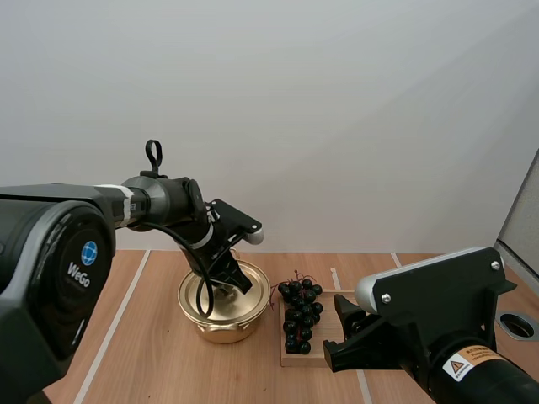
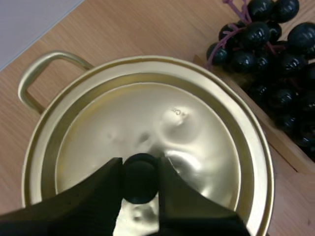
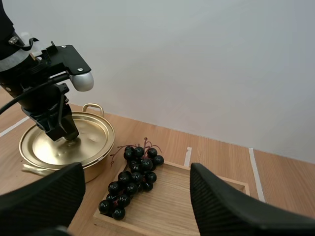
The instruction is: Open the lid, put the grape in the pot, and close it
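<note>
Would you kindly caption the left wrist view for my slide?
Left gripper pinching the black knob of the lid; grapes beside the pot.

Pot (image 1: 223,326), lid (image 2: 167,118), grape bunch (image 1: 301,316), tray (image 3: 174,194), one each

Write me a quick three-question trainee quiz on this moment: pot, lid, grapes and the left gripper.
1. True or false: the lid sits on the pot.
2. Where does the bunch of grapes lie? A: in the pot. B: on the wooden tray. C: on the lid.
3. Fill in: the left gripper is shut on the lid's black ____.

Key
1. True: the lid covers the pot.
2. B.
3. knob, pinched between the two fingers.
</note>
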